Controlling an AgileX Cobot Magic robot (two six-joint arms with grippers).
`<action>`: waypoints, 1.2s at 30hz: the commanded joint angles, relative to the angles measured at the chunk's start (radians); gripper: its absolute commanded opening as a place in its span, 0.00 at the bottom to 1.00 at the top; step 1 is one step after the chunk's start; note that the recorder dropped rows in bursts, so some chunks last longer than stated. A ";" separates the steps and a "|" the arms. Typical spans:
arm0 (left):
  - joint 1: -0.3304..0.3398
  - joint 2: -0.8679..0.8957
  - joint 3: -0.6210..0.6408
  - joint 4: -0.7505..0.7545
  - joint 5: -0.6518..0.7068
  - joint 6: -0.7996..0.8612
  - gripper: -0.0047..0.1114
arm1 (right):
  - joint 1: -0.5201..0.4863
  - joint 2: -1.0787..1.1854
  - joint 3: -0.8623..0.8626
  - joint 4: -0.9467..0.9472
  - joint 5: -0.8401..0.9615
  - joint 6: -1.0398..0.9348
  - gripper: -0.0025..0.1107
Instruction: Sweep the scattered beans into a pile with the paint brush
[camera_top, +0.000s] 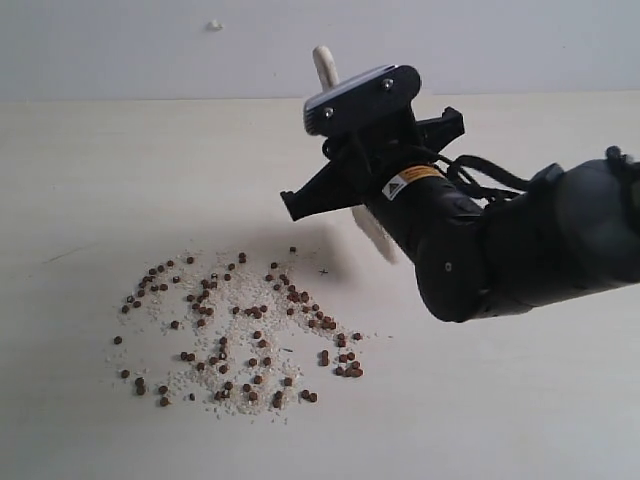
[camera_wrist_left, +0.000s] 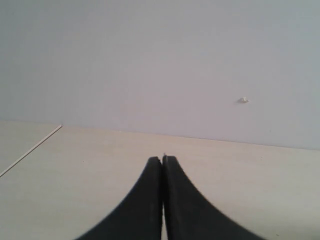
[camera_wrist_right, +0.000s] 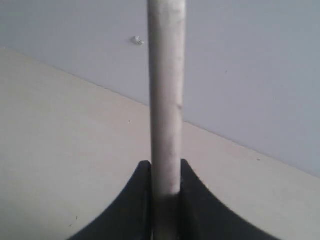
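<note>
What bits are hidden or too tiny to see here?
Paint brush bristles: exterior view, mostly hidden behind the right arm.
Beans: absent from both wrist views; in the exterior view, small but plain to see.
Left arm: outside the exterior view.

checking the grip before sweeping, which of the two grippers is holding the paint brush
The right gripper: its jaws clamp the paint brush by its handle, while the left gripper is shut with nothing between its jaws.

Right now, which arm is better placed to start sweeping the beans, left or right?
Right. The right gripper is shut on the paint brush, above the table beside the scattered beans. The left gripper is shut on nothing, with no beans in its view.
</note>
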 joint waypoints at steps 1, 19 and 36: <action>0.001 -0.007 -0.001 -0.005 0.001 0.001 0.04 | 0.003 0.095 -0.040 -0.130 -0.072 -0.017 0.02; 0.001 -0.007 -0.001 -0.005 0.001 0.004 0.04 | 0.003 0.170 -0.165 -0.584 0.238 0.265 0.02; 0.001 -0.007 -0.001 -0.005 0.001 0.004 0.04 | 0.003 -0.081 -0.164 -0.121 0.389 -0.092 0.02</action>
